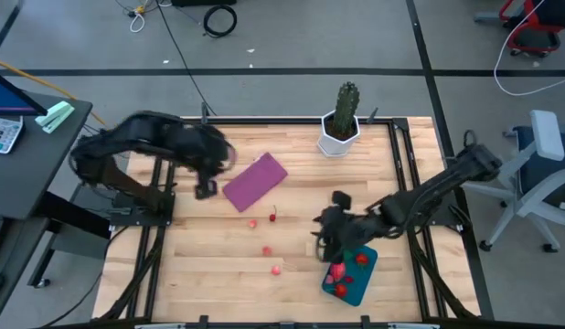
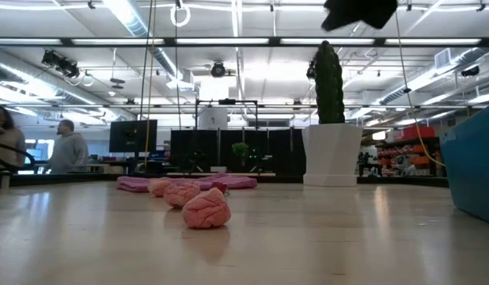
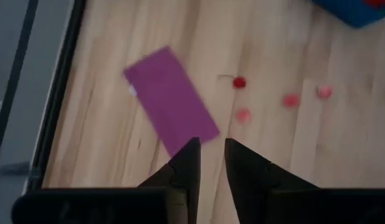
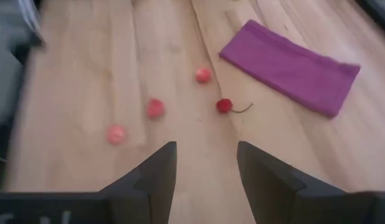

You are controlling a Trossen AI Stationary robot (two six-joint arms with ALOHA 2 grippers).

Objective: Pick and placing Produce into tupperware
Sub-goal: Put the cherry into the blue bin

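The teal tupperware (image 1: 354, 277) sits near the table's near right corner, with several red and pink pieces (image 1: 336, 271) inside it. Several more pieces lie loose on the wood: a red cherry with a stem (image 1: 273, 216) and pink ones (image 1: 252, 223), (image 1: 266, 249), (image 1: 276, 270). My right gripper (image 1: 323, 243) hovers open and empty over the container's left edge; in its wrist view (image 4: 205, 155) the loose pieces (image 4: 155, 107) lie ahead. My left gripper (image 1: 207, 188) hangs open and empty at the far left, by the purple cloth.
A flat purple cloth (image 1: 255, 180) lies left of centre, towards the far edge. A green cactus in a white pot (image 1: 341, 123) stands at the far edge. The low view shows the pink pieces (image 2: 205, 210) in front and the container's wall (image 2: 474, 166) at right. People stand in the room beyond.
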